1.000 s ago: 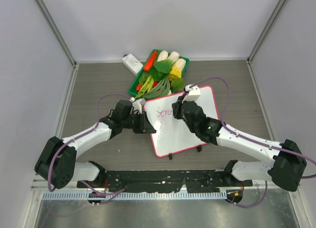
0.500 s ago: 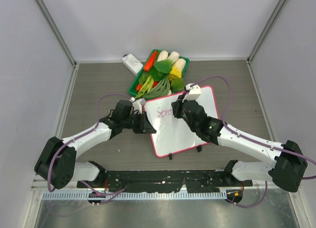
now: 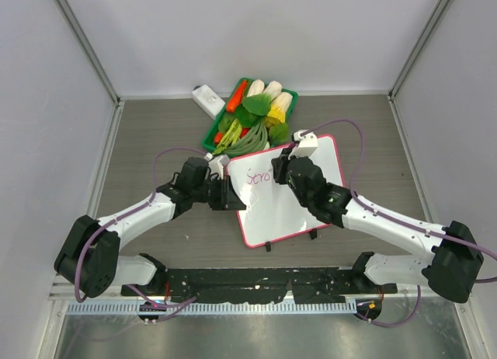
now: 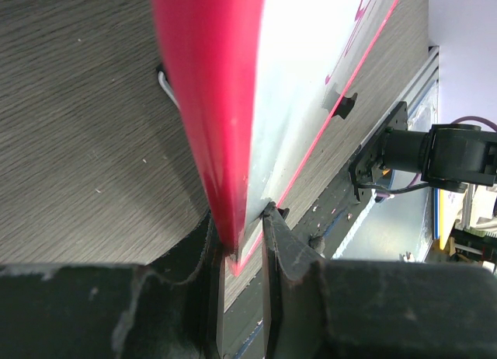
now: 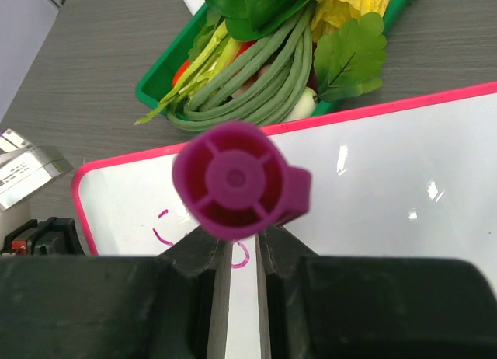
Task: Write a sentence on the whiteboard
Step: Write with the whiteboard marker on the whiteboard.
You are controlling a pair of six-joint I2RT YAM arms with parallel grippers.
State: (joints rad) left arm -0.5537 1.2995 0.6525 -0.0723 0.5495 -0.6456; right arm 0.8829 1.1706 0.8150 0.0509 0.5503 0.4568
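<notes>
The whiteboard (image 3: pixel 291 203), white with a pink-red rim, lies tilted on the table's middle. My left gripper (image 3: pixel 231 194) is shut on its left edge; in the left wrist view the red rim (image 4: pixel 213 102) sits between the jaws of my left gripper (image 4: pixel 241 246). My right gripper (image 3: pixel 281 171) is shut on a magenta marker (image 5: pixel 237 180), its cap end facing the camera, over the board's top left. The sentence (image 3: pixel 256 176) shows as a few magenta letters, about "Stro". A few strokes (image 5: pixel 163 233) also show beside my right gripper (image 5: pixel 239 246).
A green basket (image 3: pixel 250 118) of vegetables stands just beyond the board; it also shows in the right wrist view (image 5: pixel 264 56). A small white block (image 3: pixel 207 99) lies left of the basket. The white piece at the board's top edge is my right wrist's camera mount.
My right gripper with the marker has shifted slightly right along the first line; the writing looks about the same. The left arm has not moved.
</notes>
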